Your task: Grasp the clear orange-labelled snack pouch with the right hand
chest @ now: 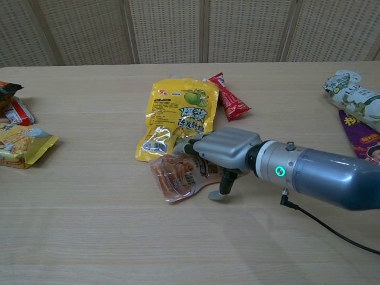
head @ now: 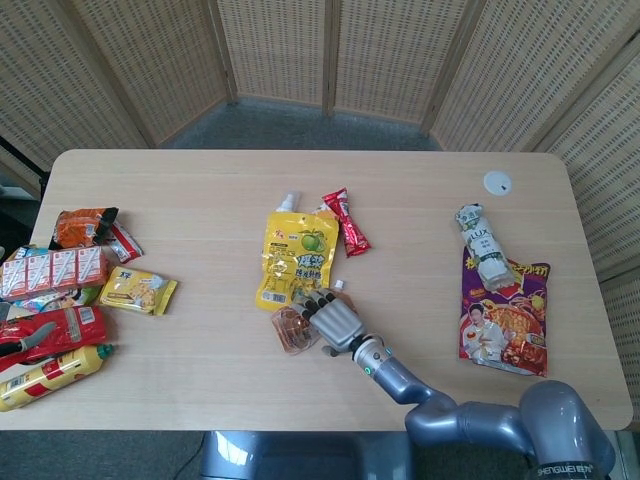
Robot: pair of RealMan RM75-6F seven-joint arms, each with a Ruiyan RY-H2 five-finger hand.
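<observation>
The clear orange-labelled snack pouch [head: 289, 329] [chest: 174, 177] lies flat on the table just below a yellow drink pouch [head: 297, 255] [chest: 178, 116]. My right hand [head: 336, 320] [chest: 223, 151] lies over the pouch's right end, fingers spread on its top. The thumb points down and touches the table beside the pouch's lower right edge. The pouch rests on the wood, and part of its label is hidden under the fingers. Part of my left hand shows at the left edge of the head view.
A red sachet [head: 347, 222] [chest: 228, 98] lies right of the yellow pouch. A purple snack bag [head: 503, 315] and a white-green packet [head: 482, 245] [chest: 356, 98] lie at the right. Several snack packs [head: 60, 290] crowd the left edge. A white disc [head: 497, 182] sits far right.
</observation>
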